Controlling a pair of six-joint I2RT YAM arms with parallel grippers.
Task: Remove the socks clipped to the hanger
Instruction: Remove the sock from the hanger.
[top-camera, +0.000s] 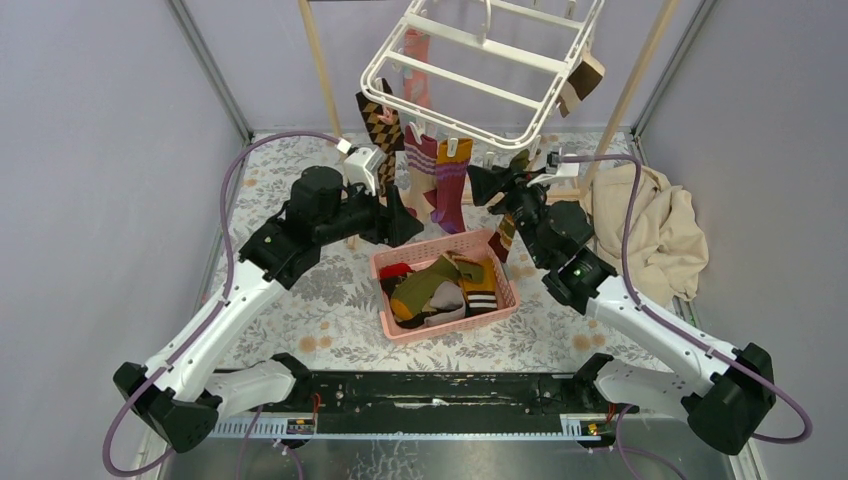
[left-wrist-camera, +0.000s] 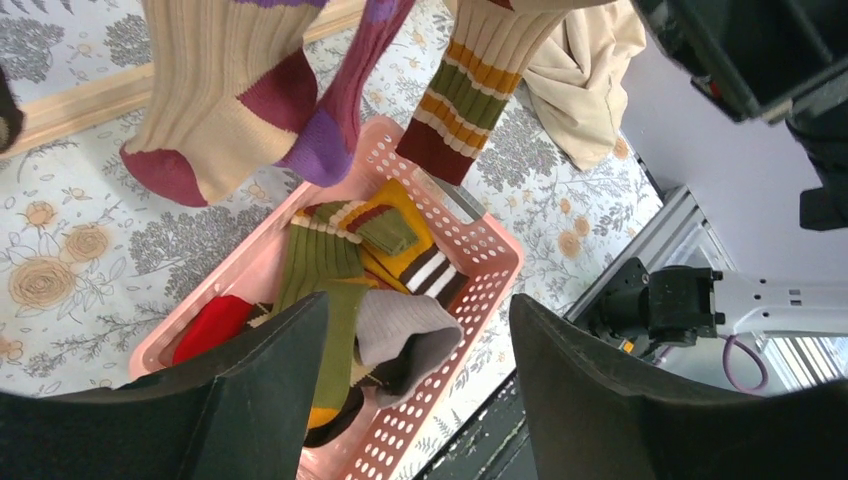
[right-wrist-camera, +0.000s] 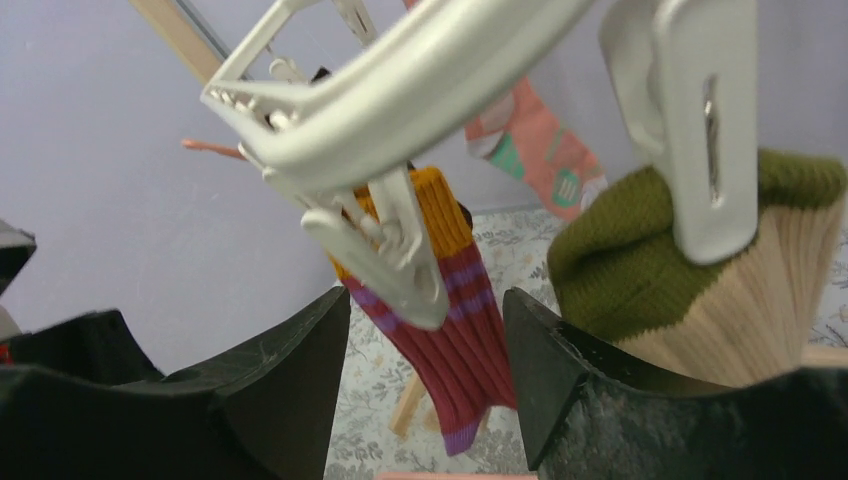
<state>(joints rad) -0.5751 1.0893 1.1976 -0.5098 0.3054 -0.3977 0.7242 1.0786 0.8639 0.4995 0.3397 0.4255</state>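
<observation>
Over floral table (top-camera: 320, 300), socks (top-camera: 449, 182) hang just beside left end effector (top-camera: 397, 216).

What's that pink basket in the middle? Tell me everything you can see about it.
The pink basket looks like plastic: a shallow rectangle with rounded corners and walls pierced by rows of small holes. It sits flat and slightly skewed in the middle of the flowered table, right below the hanging socks. Inside lies a loose pile of socks: olive green, red, grey, mustard and striped ones. Nothing else touches it.
</observation>
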